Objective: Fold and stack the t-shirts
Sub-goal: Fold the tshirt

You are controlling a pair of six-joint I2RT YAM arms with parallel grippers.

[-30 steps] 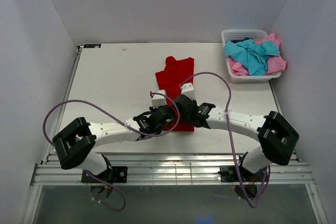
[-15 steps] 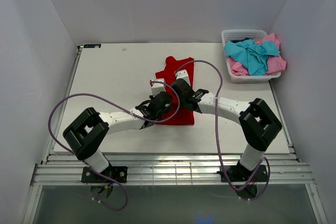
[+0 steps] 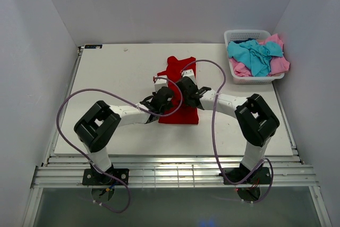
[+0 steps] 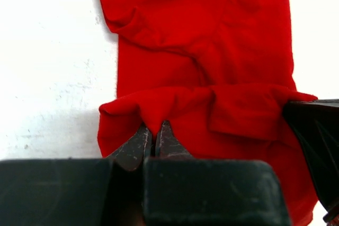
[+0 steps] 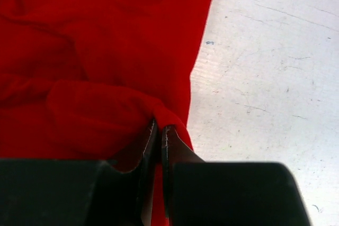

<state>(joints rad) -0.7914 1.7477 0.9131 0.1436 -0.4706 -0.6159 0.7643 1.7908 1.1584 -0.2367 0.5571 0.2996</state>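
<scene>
The red t-shirt [image 3: 179,111] lies lengthwise in the middle of the table, narrow and partly folded. My left gripper [image 3: 166,93] is shut on its near hem at the left corner; the left wrist view shows the cloth [image 4: 201,51] pinched at the tips [image 4: 155,130]. My right gripper [image 3: 186,86] is shut on the hem's right corner [image 5: 160,125]. Both hold the hem lifted and carried over the shirt's middle, so a fold shows across it. The turquoise-blue t-shirt [image 3: 255,57] and the pink t-shirt [image 3: 279,63] lie crumpled in the basket.
The white lattice basket [image 3: 240,36] stands at the back right corner of the table. Purple cables loop from both arms over the table's near half. White walls close in on the left, back and right sides.
Both grippers have moved away from the arm bases toward the far side, carrying the red shirt's near hem up over its middle. The arms have stretched out further.
</scene>
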